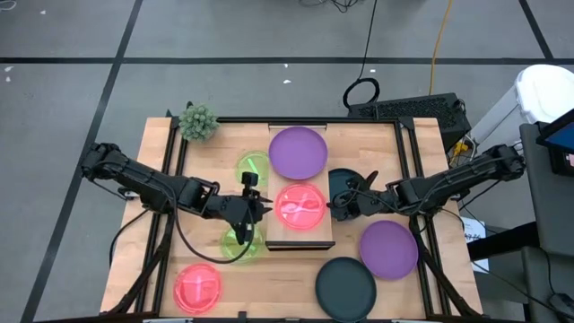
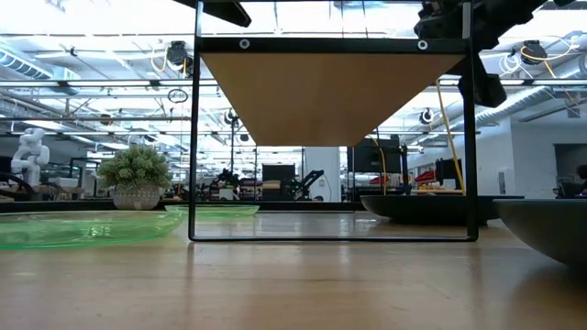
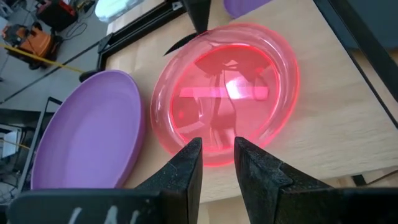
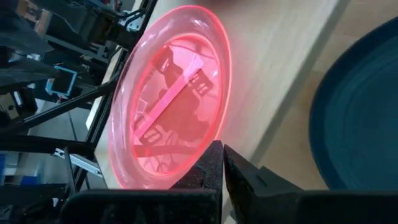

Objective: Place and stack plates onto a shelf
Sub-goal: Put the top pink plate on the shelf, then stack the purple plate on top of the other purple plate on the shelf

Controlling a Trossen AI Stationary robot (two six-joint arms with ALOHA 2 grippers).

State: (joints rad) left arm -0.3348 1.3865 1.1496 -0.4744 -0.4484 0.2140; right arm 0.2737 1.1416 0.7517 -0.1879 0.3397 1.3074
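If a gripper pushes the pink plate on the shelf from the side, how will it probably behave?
The pink plate looks thin, translucent and glossy, so it is probably light and stiff and may slide easily on the smooth shelf. It lies flat on a wide base, so tipping seems unlikely. Its raised rim is thin; the shut right gripper at its edge might slip off.

Shelf (image 1: 300, 235): light wood. Plates on it: pink (image 1: 300, 206), purple (image 1: 298, 151). Others: green (image 1: 253, 167), teal (image 1: 345, 287).
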